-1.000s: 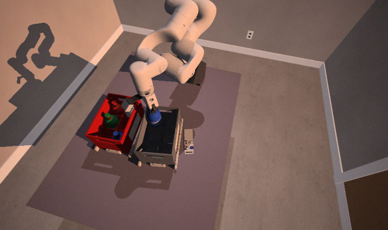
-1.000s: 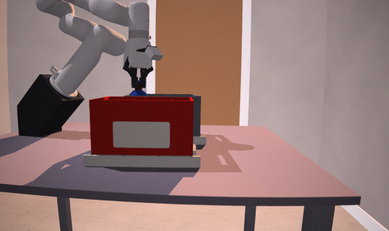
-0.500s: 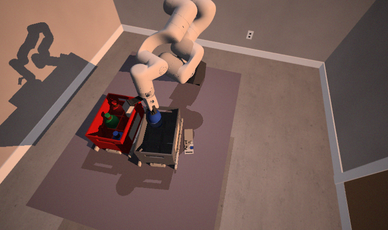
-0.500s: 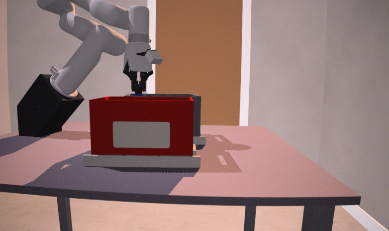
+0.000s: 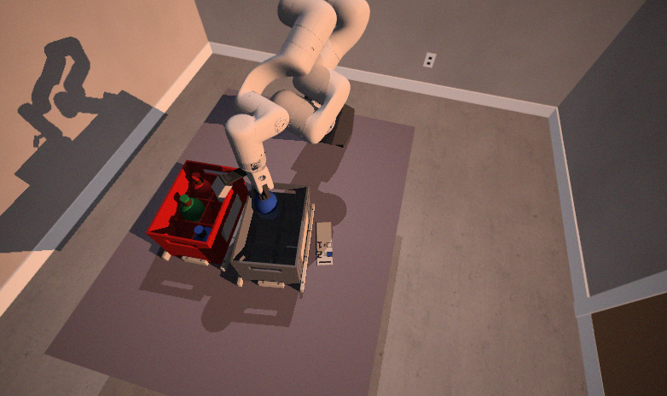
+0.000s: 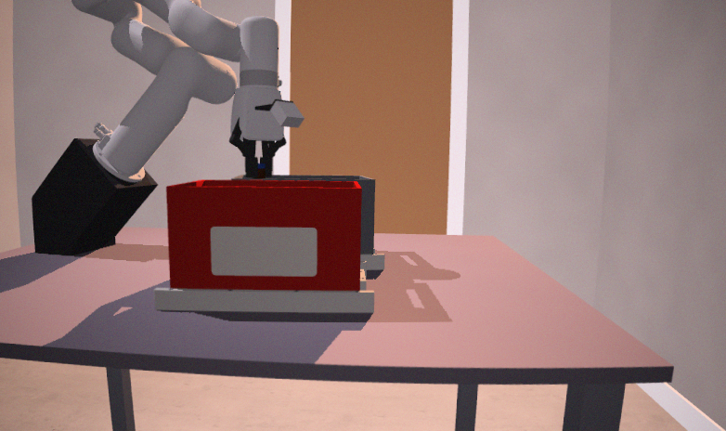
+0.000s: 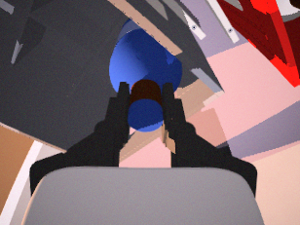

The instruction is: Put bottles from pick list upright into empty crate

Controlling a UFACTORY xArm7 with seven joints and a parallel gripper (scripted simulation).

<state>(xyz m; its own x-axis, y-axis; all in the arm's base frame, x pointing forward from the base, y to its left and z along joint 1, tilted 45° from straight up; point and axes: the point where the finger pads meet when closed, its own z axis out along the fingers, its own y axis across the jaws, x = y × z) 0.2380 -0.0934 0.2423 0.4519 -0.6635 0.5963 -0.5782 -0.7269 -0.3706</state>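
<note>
My gripper (image 5: pixel 263 191) is shut on the dark cap of a blue bottle (image 5: pixel 266 205) and holds it upright in the far left corner of the grey crate (image 5: pixel 273 233). In the wrist view the fingers clamp the bottle's neck above its blue body (image 7: pixel 141 72). In the side view only the gripper (image 6: pixel 258 160) and the bottle's neck show above the crate rims. The red crate (image 5: pixel 204 214) to the left holds a green bottle (image 5: pixel 192 208), a red bottle (image 5: pixel 198 185) and a small blue-capped one (image 5: pixel 199 232). The pick list (image 5: pixel 324 242) lies to the right of the grey crate.
The two crates stand side by side on pale runners on the table. The arm's black base (image 6: pixel 82 198) stands behind them. The red crate (image 6: pixel 264 235) hides most of the grey crate in the side view.
</note>
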